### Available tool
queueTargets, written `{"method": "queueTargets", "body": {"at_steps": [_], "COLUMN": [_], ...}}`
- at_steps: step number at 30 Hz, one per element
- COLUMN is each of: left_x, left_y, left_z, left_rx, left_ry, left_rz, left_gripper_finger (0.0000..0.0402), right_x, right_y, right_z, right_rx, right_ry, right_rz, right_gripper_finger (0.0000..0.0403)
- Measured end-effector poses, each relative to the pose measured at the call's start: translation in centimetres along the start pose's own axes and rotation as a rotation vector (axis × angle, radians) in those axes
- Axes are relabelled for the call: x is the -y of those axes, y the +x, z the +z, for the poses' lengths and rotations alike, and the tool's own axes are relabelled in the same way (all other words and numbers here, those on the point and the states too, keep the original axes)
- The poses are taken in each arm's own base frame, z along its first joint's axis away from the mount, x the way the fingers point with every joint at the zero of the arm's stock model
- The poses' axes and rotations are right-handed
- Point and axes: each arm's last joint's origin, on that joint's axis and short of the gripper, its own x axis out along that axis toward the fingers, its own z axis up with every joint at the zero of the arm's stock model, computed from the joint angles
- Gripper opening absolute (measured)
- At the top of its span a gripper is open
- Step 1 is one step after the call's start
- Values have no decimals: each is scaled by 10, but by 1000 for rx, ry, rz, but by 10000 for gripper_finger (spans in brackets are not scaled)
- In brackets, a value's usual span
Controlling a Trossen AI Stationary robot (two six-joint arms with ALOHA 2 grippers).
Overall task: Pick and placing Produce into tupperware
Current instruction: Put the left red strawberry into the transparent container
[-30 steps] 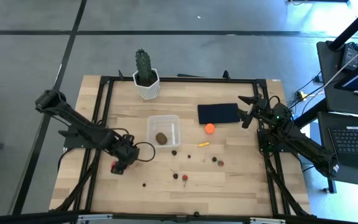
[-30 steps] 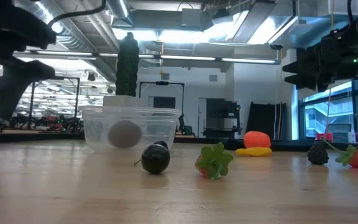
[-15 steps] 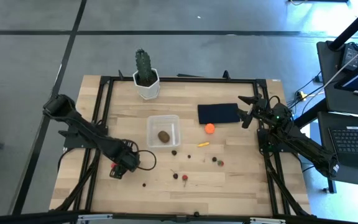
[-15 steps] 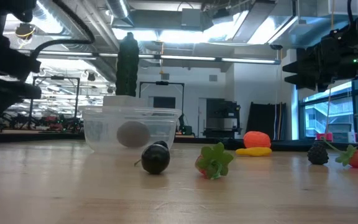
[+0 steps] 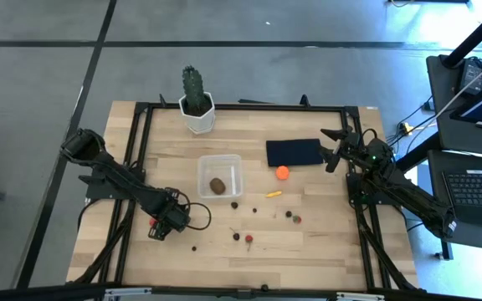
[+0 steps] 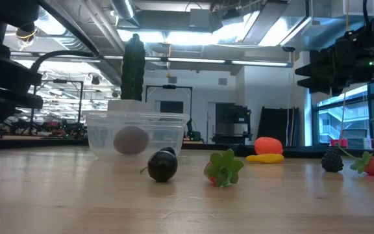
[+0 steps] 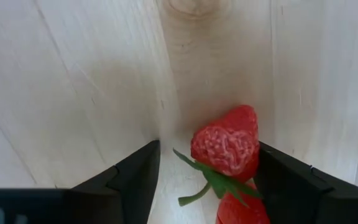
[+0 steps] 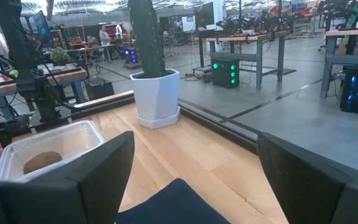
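Note:
A red strawberry with a green stalk lies on the wood near the table's left side; a second red piece lies right by it. My left gripper is low over it, open, one finger on each side. The clear square tupperware stands mid-table with a brown lump resting on its floor. An orange ball, a yellow sliver and dark berries lie loose on the table. My right gripper waits open by the table's right edge. My left gripper comes from above, pointing down, with its fingers standing on either side of the strawberry on the table. One finger is right at the strawberry's side; I cannot tell whether it touches.
A green cactus in a white pot stands at the far edge. A flat dark navy rectangle lies beside the right gripper. More small pieces are scattered toward the near edge. A black frame borders the table.
My left gripper has moved a little toward the near-left and come down over the red strawberry. The brown lump has rocked to one side in the tupperware and back.

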Motion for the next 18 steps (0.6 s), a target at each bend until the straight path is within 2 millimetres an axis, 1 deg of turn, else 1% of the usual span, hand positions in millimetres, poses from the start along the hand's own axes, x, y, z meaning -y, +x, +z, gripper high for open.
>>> {"method": "queueTargets", "body": {"at_steps": [12,18], "left_x": [0,-3], "left_y": [0,0], "left_z": [1,3], "left_rx": [14,27], "left_ry": [-1,-12], "left_rz": [6,21], "left_gripper_finger": [188,159], "right_x": [0,0], "right_y": [0,0], "right_z": [0,0], "right_rx": [0,0], "right_ry": [-1,-2], "right_rz": [0,0], "right_gripper_finger": [339,339]}}
